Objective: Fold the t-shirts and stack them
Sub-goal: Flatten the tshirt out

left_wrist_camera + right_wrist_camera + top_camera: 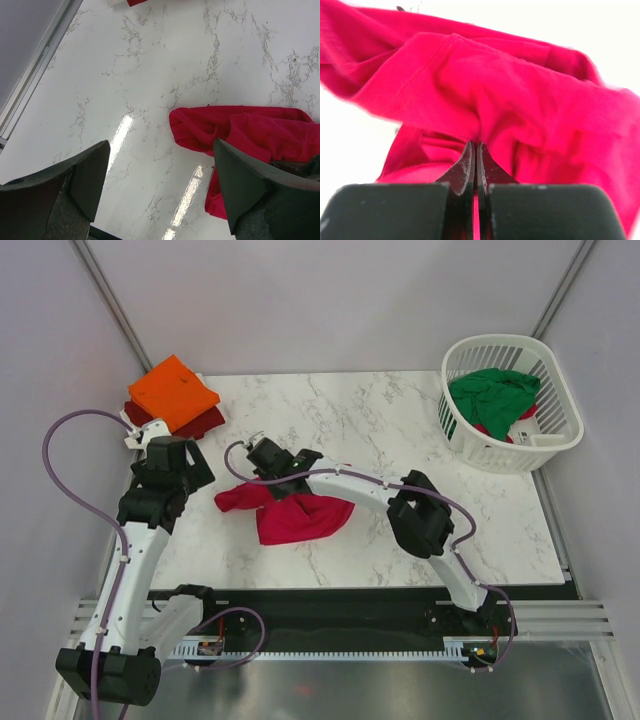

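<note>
A crumpled crimson-red t-shirt (290, 512) lies bunched on the marble table (400, 430), left of centre. My right gripper (262, 462) is shut on a fold of it (510, 100), its fingers pressed together with cloth between them. My left gripper (178, 462) is open and empty, just left of the shirt; its view shows the shirt's edge (240, 132) beside the right finger (250, 185). A folded orange t-shirt (173, 390) lies on a dark red one (200, 423) at the back left. A green t-shirt (492, 395) fills the basket.
A white slatted basket (560, 390) stands at the back right, with a bit of red cloth (527, 412) under the green one. Grey walls with metal posts close in the table. A black rail (350, 610) runs along the near edge.
</note>
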You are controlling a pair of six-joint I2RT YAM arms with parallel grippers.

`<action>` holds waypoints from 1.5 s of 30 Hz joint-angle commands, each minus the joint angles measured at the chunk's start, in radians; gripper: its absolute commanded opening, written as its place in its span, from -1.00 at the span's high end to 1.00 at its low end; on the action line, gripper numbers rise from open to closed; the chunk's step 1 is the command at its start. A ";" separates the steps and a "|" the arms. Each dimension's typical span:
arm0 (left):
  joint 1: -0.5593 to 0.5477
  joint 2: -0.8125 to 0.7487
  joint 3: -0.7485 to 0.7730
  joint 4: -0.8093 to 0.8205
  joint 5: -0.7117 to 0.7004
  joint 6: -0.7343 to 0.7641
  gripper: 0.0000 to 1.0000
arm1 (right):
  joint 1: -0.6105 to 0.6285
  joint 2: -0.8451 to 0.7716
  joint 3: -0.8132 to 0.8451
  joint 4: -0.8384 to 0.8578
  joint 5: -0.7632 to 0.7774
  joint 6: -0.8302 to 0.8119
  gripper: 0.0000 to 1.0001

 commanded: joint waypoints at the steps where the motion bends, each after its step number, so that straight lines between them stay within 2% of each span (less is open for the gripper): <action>1: 0.002 0.002 -0.001 0.038 -0.006 -0.006 -0.82 | -0.002 -0.254 0.006 -0.077 0.069 -0.052 1.00; 3: 0.003 0.002 -0.003 0.038 -0.007 -0.006 -0.82 | -0.001 -0.351 -0.069 -0.089 0.122 -0.067 1.00; 4: 0.003 0.000 -0.003 0.038 -0.009 -0.005 -0.82 | -0.002 -0.469 -0.112 -0.083 0.153 -0.070 0.97; 5: 0.002 0.000 -0.003 0.038 -0.009 -0.005 -0.82 | -0.002 -0.532 -0.218 -0.072 0.225 -0.069 0.68; 6: 0.002 0.000 -0.003 0.038 -0.009 -0.005 -0.82 | -0.002 -0.597 -0.283 -0.063 0.253 -0.069 0.59; 7: 0.002 0.000 -0.003 0.038 -0.007 -0.005 -0.82 | -0.001 -0.731 -0.357 -0.021 0.277 -0.063 0.57; 8: 0.002 -0.002 -0.003 0.036 -0.004 -0.002 -0.82 | -0.001 -0.794 -0.509 0.003 0.317 -0.058 0.43; 9: 0.002 -0.002 -0.003 0.039 -0.003 -0.003 -0.82 | -0.002 -0.856 -0.581 0.021 0.333 -0.031 0.25; 10: 0.002 0.000 -0.001 0.039 0.005 -0.002 -0.81 | -0.004 -0.941 -0.642 0.027 0.348 -0.012 -0.08; 11: 0.002 0.002 -0.001 0.039 0.013 0.000 -0.81 | -0.005 -0.973 -0.740 0.020 0.365 0.018 -0.85; 12: 0.002 0.005 -0.001 0.041 0.020 0.000 -0.81 | -0.010 -0.993 -0.779 0.006 0.392 0.046 -0.96; 14: 0.000 0.008 0.002 0.044 0.045 0.008 -0.79 | -0.027 -1.013 -0.855 -0.037 0.394 0.133 -0.96; 16: 0.000 0.014 0.000 0.045 0.051 0.012 -0.79 | -0.031 -1.010 -0.894 -0.008 0.325 0.158 -0.96; 18: 0.002 0.020 0.000 0.045 0.056 0.014 -0.78 | -0.031 -0.992 -0.919 0.042 0.218 0.160 -0.96; 19: 0.002 0.021 0.002 0.047 0.059 0.015 -0.77 | -0.027 -0.961 -0.920 0.110 0.102 0.155 -0.96; 22: 0.000 0.022 -0.001 0.048 0.059 0.017 -0.77 | -0.013 -0.843 -0.861 0.185 0.003 0.126 -0.95; 26: 0.000 0.017 -0.005 0.050 0.048 0.018 -0.77 | -0.017 -0.679 -0.720 0.188 0.066 0.078 -0.85; 31: 0.000 0.017 -0.006 0.051 0.049 0.021 -0.76 | -0.044 -0.561 -0.680 0.195 0.054 0.080 -0.68; 36: -0.003 0.017 -0.006 0.053 0.051 0.023 -0.76 | -0.054 -0.573 -0.712 0.198 0.055 0.097 -0.57; 41: -0.001 0.018 -0.005 0.053 0.054 0.023 -0.76 | -0.062 -0.605 -0.747 0.201 0.009 0.115 -0.26; 43: -0.003 0.018 -0.006 0.053 0.051 0.024 -0.76 | -0.064 -0.616 -0.761 0.192 -0.017 0.127 -0.28; 45: -0.001 0.017 -0.006 0.051 0.051 0.024 -0.76 | -0.067 -0.643 -0.781 0.185 -0.011 0.158 -0.46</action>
